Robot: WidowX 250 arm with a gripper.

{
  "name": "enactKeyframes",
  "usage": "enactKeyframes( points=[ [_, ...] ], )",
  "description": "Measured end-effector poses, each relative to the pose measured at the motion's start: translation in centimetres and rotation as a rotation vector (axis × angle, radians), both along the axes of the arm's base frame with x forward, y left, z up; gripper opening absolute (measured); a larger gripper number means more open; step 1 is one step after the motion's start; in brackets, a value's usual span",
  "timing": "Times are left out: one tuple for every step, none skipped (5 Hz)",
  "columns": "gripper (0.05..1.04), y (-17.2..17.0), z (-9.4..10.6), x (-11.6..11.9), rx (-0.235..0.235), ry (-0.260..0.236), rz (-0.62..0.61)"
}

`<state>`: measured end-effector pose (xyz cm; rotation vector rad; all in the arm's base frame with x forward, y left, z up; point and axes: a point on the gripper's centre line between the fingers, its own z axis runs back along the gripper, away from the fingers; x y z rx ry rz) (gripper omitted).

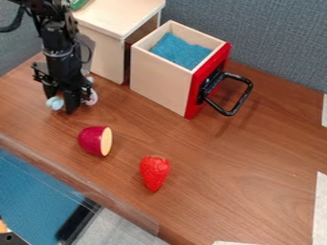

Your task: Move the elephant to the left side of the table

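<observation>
1. Brown wood-grain table [217,182], surface for the lot.
2. Pale cabinet [100,55], upper left, green article [78,4] on top.
3. Pale drawer [156,79], beside cabinet; red front, black handle [240,98], blue lining.
4. Black gripper [60,102], pointing down, upper left; grip state cannot be told.
5. Elephant [93,98], pale blue and pink, largely hidden behind gripper, at table's left.
6. Dark-red half-fruit [91,139], cream cut face turned right.
7. Red strawberry [154,172], tip toward table's near edge.
</observation>
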<state>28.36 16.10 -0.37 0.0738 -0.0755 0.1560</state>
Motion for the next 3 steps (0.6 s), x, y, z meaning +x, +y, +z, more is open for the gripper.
enactKeyframes(
  points=[
    [0.814,-0.4,0.0,-0.2,0.001,0.026,-0.012],
    [1.007,-0.5,1.4,-0.5,-0.005,0.037,-0.013],
    [1.005,-0.7,4.0,-0.4,0.001,0.0,-0.036]
  ],
)
